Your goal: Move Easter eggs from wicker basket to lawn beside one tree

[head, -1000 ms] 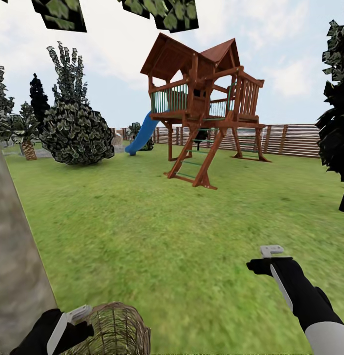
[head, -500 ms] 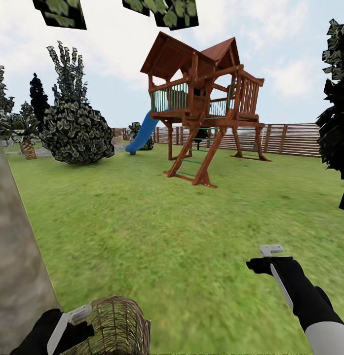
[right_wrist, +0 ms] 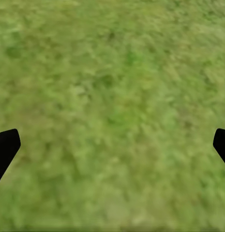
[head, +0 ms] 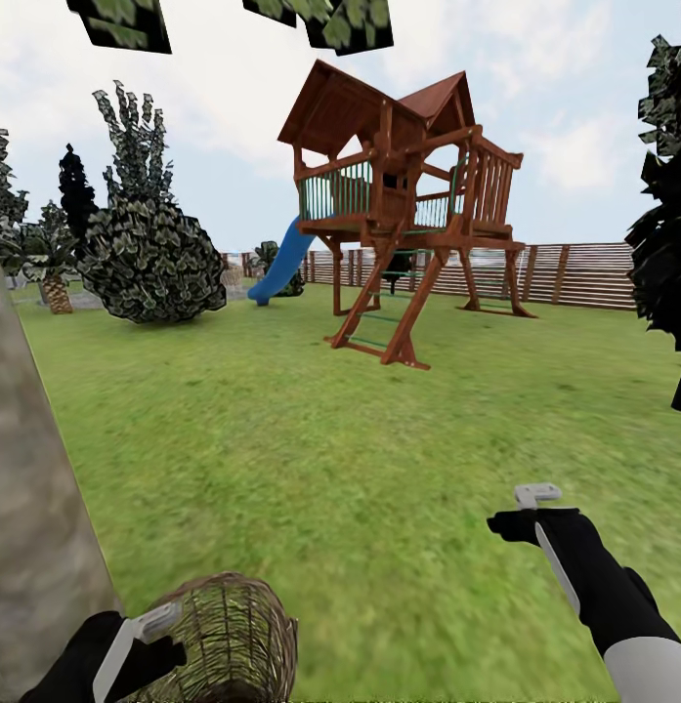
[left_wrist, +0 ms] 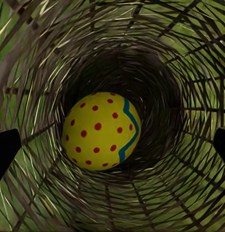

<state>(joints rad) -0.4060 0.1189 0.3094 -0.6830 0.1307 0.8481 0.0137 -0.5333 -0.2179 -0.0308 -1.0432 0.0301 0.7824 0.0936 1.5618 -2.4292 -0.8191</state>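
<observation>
Far left of the head view: a thick mottled grey-brown tree trunk (head: 27, 508) rises along the frame edge, close beside the robot's left arm. Behind it stand dark-leaved shrubs, chief among them a round bush (head: 149, 259) on the lawn (head: 311, 439).

Lower left: the left gripper (head: 135, 640) sits against the wicker basket (head: 228, 635), which stands upright with its mouth facing up. In the left wrist view the camera looks straight down the basket's woven interior (left_wrist: 180, 63); the two dark fingertips (left_wrist: 6, 150) show at the opposite edges, spread wide, in front of the weave. They do not grip the basket. One Easter egg (left_wrist: 101, 130) rests at the bottom of the basket: yellow, red dots, one blue wavy stripe. Other eggs cannot be made out.

Centre: open grass, nothing in the way. Further back stands a wooden play tower (head: 404, 205) with a ladder and a blue slide (head: 281, 264); a brown slatted fence (head: 574, 275) runs behind it.

Lower right: the right gripper (head: 535, 498) hangs above bare grass, well apart from the basket. In the right wrist view its fingertips (right_wrist: 7, 147) sit at the opposite frame edges, released, nothing between them; blurred grass (right_wrist: 112, 111) lies below.

Far right: a black-leaved tree (head: 667, 234) at the frame edge.

No readable writing, brand or label on any item.
</observation>
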